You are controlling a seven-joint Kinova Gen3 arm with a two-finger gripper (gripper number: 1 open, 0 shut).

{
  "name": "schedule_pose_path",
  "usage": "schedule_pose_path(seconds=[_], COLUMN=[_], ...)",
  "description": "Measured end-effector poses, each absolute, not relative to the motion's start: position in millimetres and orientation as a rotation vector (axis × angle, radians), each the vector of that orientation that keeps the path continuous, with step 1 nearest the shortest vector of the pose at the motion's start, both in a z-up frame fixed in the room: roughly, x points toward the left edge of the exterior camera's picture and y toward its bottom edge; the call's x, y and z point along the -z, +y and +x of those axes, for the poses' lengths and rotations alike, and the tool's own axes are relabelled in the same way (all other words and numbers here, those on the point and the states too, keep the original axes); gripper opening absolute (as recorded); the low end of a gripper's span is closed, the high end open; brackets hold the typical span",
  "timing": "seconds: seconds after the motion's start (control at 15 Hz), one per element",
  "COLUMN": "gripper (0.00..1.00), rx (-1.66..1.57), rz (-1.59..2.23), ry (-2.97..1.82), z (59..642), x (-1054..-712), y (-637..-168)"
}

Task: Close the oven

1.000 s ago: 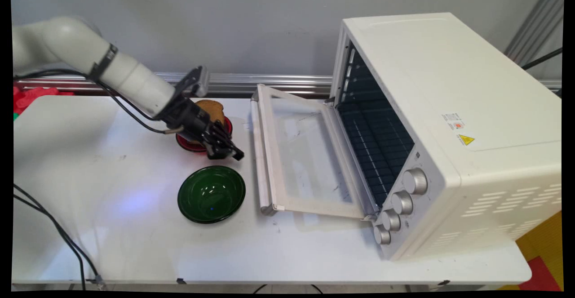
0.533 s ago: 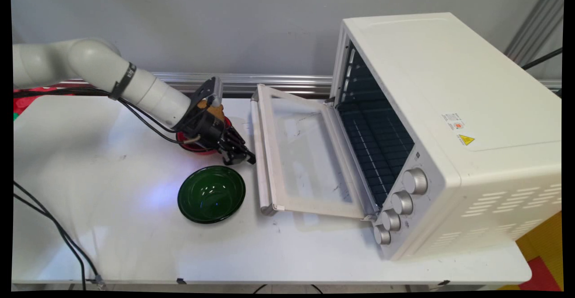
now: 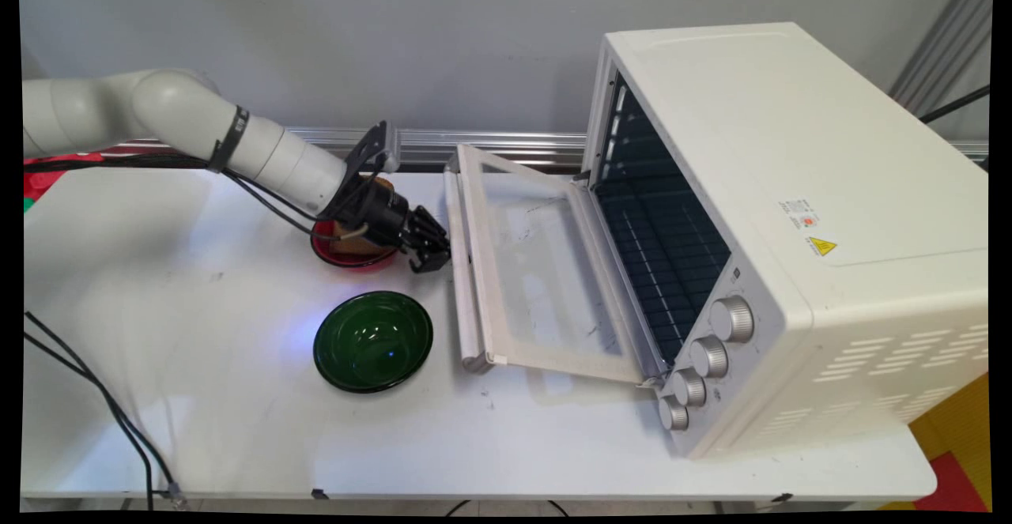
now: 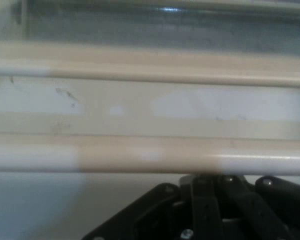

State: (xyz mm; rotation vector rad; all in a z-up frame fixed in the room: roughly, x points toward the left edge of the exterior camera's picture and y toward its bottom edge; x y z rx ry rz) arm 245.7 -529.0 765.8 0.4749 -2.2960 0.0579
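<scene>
My black gripper [image 3: 437, 255] is shut and pressed against the left side of the cream handle bar [image 3: 462, 271] of the oven door [image 3: 545, 279]. The door hangs open, sloping slightly up off the table, and is hinged to the white toaster oven [image 3: 791, 152] on the right. In the hand view the handle bar [image 4: 150, 155] runs straight across, just past the fingertips [image 4: 215, 179], with the door frame beyond it. Nothing is held. Behind my wrist sits a red plate [image 3: 348, 259] with a brown slice of bread [image 3: 357, 244], mostly hidden by the hand.
A dark green bowl [image 3: 373, 341] stands on the table just in front of the gripper. Black cables [image 3: 87, 386] trail over the table's near left. A red cloth [image 3: 43, 176] lies at the far left edge. Four silver knobs [image 3: 708, 356] face the front.
My hand moved right, from over the red plate to the door's handle bar. The door's free edge has shifted a little right and lifted slightly.
</scene>
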Motion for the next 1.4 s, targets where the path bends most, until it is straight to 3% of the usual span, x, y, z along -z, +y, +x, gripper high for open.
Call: schedule_pose_path(seconds=[1.4], gripper=[0.00], rx=[-0.043], rz=[0.465], ry=[-2.101], z=[214], x=[-836], y=[-547])
